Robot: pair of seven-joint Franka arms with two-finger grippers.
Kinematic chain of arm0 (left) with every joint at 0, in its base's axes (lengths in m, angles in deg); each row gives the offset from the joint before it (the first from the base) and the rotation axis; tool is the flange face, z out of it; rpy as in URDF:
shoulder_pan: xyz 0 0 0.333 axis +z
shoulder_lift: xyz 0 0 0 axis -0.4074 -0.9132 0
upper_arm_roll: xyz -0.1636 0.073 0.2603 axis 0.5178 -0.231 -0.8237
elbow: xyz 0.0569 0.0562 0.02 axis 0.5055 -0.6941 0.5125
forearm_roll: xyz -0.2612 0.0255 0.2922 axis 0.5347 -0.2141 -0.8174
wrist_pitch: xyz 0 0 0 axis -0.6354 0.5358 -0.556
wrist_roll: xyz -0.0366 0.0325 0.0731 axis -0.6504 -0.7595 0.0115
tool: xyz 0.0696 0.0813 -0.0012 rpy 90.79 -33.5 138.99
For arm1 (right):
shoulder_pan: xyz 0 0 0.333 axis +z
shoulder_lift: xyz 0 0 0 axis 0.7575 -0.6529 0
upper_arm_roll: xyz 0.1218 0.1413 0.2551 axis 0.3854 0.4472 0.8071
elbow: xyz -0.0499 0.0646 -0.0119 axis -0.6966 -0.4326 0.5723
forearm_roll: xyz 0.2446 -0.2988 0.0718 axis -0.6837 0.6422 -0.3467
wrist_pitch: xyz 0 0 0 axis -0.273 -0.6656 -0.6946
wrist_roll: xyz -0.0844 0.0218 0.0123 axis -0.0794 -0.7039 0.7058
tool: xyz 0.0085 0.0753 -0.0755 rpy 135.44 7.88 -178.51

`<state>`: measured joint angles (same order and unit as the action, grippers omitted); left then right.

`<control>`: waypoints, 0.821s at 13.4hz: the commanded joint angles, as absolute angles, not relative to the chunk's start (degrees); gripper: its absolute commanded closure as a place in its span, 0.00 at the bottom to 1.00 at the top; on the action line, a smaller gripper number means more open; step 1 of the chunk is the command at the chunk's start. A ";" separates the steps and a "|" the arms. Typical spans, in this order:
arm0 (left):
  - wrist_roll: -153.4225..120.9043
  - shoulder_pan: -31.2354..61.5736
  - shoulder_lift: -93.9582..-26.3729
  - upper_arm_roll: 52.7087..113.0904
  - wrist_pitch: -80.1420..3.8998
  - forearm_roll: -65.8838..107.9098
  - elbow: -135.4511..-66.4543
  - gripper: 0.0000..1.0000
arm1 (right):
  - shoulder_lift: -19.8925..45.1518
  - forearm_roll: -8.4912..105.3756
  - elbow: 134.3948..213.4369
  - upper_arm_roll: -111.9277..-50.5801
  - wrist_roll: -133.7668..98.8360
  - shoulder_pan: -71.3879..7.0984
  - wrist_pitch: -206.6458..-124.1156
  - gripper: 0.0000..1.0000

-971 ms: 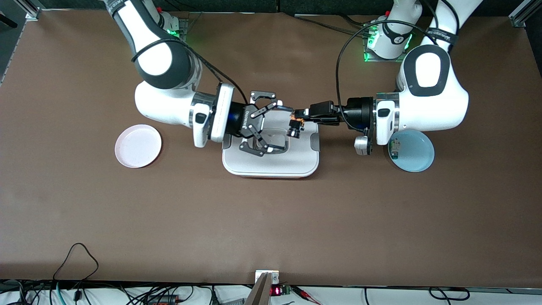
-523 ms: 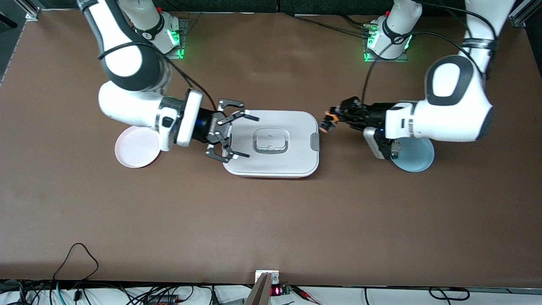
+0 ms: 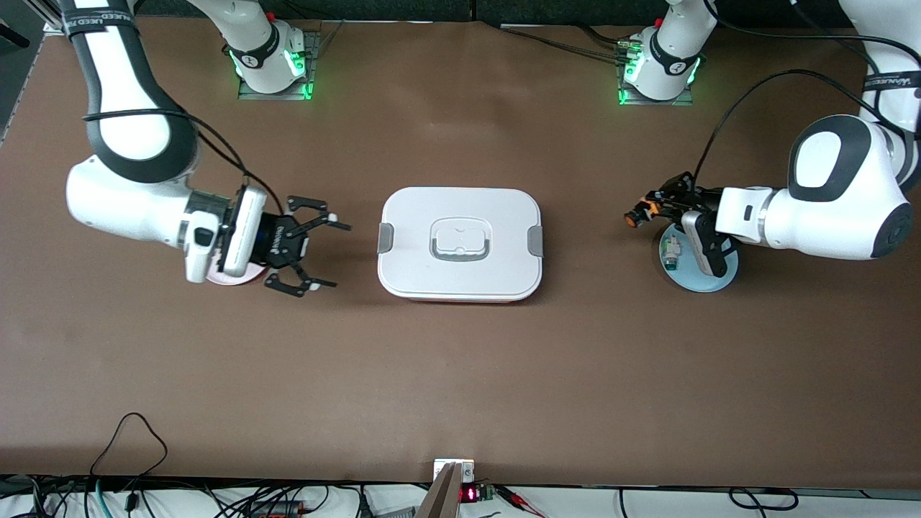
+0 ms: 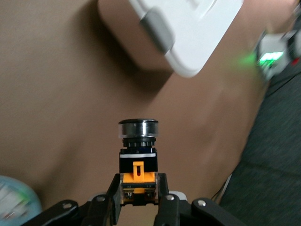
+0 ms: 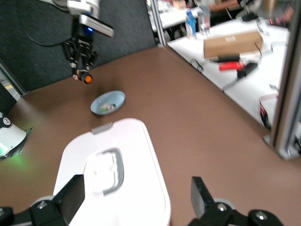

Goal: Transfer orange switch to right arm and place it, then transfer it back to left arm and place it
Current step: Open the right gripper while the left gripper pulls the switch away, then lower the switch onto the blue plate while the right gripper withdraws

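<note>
Two grippers | left gripper [image 3: 637,216] clamps orange switch [image 3: 633,218] beside box [image 3: 460,243] | right gripper [image 3: 320,253] spread, empty

The box [image 3: 460,243] sits mid-bench [image 3: 460,374]. 1 plate [image 3: 698,277] lies toward the left arm's end. 1 small component [image 3: 670,252] rests in that plate.

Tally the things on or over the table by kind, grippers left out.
Plates: 2, pink plate and blue plate
Lidded boxes: 1, the box
Small components: 2, the orange switch and a white-and-green component
Total: 5
</note>
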<state>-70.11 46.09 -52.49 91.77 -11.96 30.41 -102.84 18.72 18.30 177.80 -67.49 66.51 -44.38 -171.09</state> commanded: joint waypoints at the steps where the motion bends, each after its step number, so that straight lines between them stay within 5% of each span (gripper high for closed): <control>1: -76.99 46.19 -50.90 93.23 -10.87 20.76 -102.05 0.93 | 20.19 23.65 178.70 -66.75 50.09 -45.73 -171.66 0.00; 6: -99.40 46.63 -49.75 92.88 -15.17 8.87 -103.19 0.94 | 21.77 41.10 178.43 -68.85 17.64 -45.64 -170.80 0.00; 11: -112.25 54.87 -54.13 92.70 -33.60 5.00 -111.62 0.95 | 22.29 60.39 176.85 -69.74 -10.16 -45.73 -163.51 0.00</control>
<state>-106.96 51.25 -52.08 92.10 -28.14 7.04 -109.04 21.10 55.16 177.46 -69.70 -2.89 -45.41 -167.25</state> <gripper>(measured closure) 0.670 0.000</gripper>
